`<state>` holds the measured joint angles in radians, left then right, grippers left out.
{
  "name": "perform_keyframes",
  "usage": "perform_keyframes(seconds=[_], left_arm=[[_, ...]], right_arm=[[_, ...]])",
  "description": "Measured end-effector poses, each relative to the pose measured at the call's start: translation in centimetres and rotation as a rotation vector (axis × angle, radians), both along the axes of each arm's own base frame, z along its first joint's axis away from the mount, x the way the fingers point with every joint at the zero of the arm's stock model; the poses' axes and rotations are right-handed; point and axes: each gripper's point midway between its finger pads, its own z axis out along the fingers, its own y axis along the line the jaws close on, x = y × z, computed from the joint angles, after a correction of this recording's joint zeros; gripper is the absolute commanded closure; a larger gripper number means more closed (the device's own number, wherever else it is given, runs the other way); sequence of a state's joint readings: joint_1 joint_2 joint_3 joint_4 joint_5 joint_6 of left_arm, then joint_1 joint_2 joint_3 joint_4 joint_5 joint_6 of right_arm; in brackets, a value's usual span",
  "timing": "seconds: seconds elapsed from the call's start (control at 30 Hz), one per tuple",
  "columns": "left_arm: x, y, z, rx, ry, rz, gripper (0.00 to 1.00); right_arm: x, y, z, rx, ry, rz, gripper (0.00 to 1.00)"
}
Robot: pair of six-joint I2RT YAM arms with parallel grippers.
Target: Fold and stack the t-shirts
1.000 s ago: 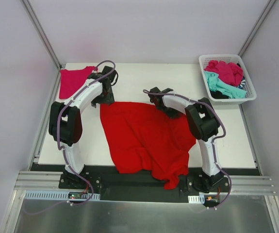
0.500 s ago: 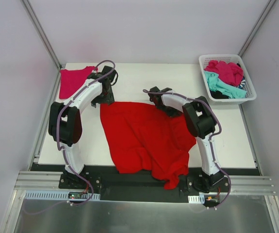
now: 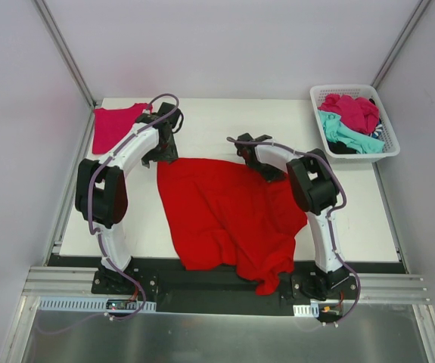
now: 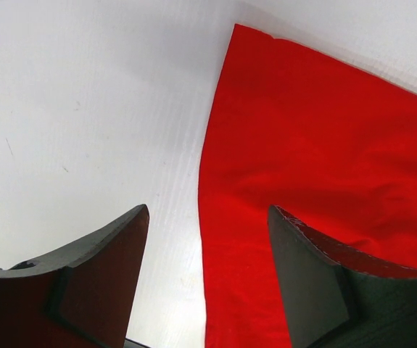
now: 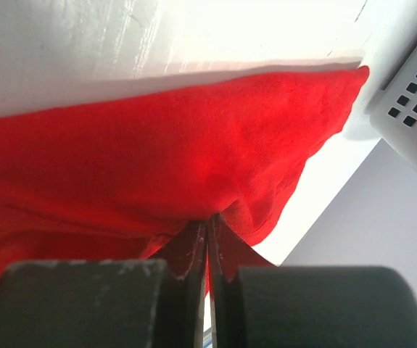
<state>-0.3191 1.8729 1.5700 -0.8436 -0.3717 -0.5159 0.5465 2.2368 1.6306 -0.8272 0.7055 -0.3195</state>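
The red t-shirt (image 3: pixel 228 215) lies spread on the bench (image 3: pixel 225 125), long axis far-left to near-right, near tip overhanging the edge; right pincer (image 5: pixel 207 223) clenched on its far edge; left pincer (image 4: pixel 208 214) released above its far-left corner; magenta t-shirt (image 3: pixel 115 125) far left; basket (image 3: pixel 346 88) of shirts (image 3: pixel 349 113) far right, well apart.

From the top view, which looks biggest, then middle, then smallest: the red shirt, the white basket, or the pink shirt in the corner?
1. the red shirt
2. the white basket
3. the pink shirt, though the left arm hides its edge
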Motion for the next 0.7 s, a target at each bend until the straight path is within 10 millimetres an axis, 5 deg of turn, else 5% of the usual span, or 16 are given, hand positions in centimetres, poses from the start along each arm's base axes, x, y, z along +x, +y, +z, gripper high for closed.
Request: perform_keyframes(seconds=[0.23, 0.53, 0.7], left_arm=[[-0.1, 0.0, -0.1, -0.003, 0.004, -0.001, 0.34], [-0.2, -0.2, -0.1, -0.014, 0.007, -0.004, 0.34], [-0.2, -0.3, -0.1, -0.02, 0.009, -0.006, 0.34]], right_arm=[[-0.3, 0.1, 1.5, 0.016, -0.016, -0.007, 0.99], [-1.5, 2.4, 9.7, 0.1, -0.175, 0.041, 0.99], [-2.7, 3.0, 9.9, 0.109, -0.153, 0.049, 0.99]])
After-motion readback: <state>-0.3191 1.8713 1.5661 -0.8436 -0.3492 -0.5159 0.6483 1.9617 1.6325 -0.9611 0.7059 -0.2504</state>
